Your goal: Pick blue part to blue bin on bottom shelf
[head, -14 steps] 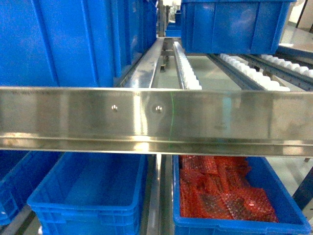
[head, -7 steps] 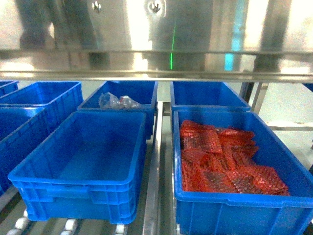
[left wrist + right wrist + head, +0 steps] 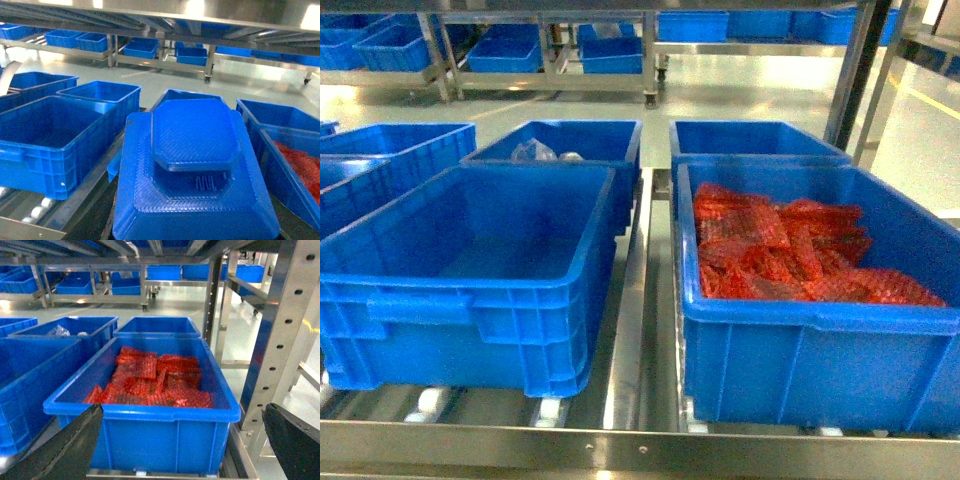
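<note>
The blue part [image 3: 195, 165], a dark blue blocky piece, fills the left wrist view close to the camera. It is held up in the air in front of the crates, and it hides the left gripper's fingers. The blue bin [image 3: 470, 260] stands empty at the front left of the bottom shelf [image 3: 625, 340]; in the left wrist view the blue bin [image 3: 50, 140] lies left of and beyond the part. My right gripper [image 3: 182, 415] is open, its dark fingers [image 3: 70, 450] spread wide in front of the crate with red bubble wrap [image 3: 150, 385]. Neither gripper shows in the head view.
The crate with red bubble wrap [image 3: 800, 260] sits right of the blue bin. Behind them stand two more blue crates, one [image 3: 570, 145] holding clear plastic. A steel front rail [image 3: 620, 450] crosses low, and a perforated rack post [image 3: 285, 330] rises at the right.
The head view has dropped from the upper shelf's steel rail to the bottom shelf, so the crates are now seen level and closer.
</note>
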Tool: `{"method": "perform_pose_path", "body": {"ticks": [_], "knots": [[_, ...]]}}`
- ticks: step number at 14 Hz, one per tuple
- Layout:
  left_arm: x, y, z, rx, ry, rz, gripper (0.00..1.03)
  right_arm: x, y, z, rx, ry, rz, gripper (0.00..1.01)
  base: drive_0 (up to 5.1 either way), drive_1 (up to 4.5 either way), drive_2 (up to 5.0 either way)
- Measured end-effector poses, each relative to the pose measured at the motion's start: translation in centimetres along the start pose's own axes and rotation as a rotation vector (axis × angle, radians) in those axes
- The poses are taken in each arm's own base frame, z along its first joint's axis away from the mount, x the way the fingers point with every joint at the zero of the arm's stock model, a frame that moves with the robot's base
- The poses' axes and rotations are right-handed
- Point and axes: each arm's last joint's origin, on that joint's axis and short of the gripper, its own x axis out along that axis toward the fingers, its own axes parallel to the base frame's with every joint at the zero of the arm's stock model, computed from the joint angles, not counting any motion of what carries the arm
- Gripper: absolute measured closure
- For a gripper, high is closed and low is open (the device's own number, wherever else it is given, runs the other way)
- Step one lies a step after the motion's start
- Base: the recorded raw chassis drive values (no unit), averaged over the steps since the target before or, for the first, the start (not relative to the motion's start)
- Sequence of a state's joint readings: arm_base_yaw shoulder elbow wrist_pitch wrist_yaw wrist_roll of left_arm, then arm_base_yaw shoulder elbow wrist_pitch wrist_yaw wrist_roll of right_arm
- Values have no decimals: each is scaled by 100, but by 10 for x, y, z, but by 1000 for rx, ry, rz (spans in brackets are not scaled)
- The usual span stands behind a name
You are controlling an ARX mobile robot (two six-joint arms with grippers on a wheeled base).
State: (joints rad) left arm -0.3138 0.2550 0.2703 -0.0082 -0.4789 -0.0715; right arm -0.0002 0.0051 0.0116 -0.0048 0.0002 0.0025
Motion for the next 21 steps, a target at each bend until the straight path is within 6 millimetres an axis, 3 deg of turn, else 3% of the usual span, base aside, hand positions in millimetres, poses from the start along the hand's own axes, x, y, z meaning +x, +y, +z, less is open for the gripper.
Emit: {"method": "perform_pose_path", "body": {"ticks": [12, 21], "knots": [[0, 0, 0, 1, 2, 0, 60, 0, 0, 0, 0, 1, 0, 3, 0, 0, 0], [0, 0, 0, 0, 0, 0, 60, 0, 0, 0, 0, -2, 0, 3, -9, 412, -431]]}}
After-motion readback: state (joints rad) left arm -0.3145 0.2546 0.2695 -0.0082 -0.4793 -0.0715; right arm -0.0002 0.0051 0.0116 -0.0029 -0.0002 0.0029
